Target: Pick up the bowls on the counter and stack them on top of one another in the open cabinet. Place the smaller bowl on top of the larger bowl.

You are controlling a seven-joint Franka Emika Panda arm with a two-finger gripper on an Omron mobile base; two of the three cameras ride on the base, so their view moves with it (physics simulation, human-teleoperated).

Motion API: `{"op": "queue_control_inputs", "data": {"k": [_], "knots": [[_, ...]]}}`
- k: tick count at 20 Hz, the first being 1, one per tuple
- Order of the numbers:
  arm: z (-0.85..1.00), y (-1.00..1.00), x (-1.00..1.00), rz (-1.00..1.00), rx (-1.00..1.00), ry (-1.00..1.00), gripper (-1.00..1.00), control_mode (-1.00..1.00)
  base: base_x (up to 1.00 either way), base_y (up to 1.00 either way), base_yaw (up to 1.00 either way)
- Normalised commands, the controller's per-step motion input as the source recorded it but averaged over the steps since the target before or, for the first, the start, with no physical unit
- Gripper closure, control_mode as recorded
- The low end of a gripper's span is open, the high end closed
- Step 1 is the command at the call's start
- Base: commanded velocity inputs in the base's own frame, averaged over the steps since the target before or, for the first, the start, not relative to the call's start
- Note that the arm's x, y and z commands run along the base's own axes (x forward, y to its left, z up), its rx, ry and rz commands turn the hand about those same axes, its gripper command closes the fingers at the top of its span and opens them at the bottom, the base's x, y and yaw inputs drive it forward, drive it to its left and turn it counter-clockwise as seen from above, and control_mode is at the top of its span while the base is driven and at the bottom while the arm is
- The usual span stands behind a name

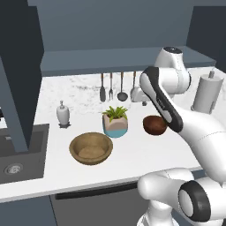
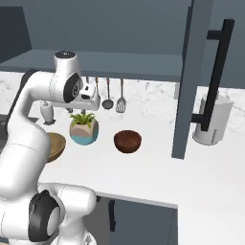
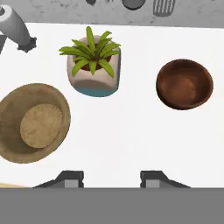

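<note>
Nothing stacked yet: both the larger bowl [image 3: 34,123] and the smaller bowl [image 3: 184,83] sit mid-counter [image 3: 131,131]; gripper [image 3: 111,178] hovers above, jaws apart, empty.

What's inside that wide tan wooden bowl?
Nothing: the wide tan wooden bowl shows just its bare, paler grainy floor. In the right base view the white robot arm covers part of it.

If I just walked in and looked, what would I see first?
Probably the big white robot arm bending over the white marble counter, its open gripper hovering above it. Right under it a spiky green plant in a white-and-teal pot stands between two bowls: a wide light tan wooden bowl toward the sink side and a small glossy dark reddish-brown bowl on the other side.
</note>
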Motion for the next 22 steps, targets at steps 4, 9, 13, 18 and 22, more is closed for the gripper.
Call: {"op": "queue_control_inputs", "data": {"k": [4, 9, 13, 18, 22], "knots": [[-0.19, -0.52, -0.11, -0.14, 0.05, 0.01, -1.0, -1.0, 0.0, 0.0, 0.0], [-0.49, -1.0, 0.0, -0.5, 0.22, 0.09, -1.0, -1.0, 0.0, 0.0, 0.0], [-0.54, -1.0, 0.15, -0.53, 0.25, 0.11, -1.0, -1.0, 0.0, 0.0, 0.0], [-0.54, -0.98, 0.59, -0.48, 0.2, 0.26, -1.0, -1.0, 0.0, 0.0, 0.0], [-0.5, -0.54, 0.65, -0.26, 0.12, 0.14, -1.0, -1.0, 0.0, 0.0, 0.0]]}}
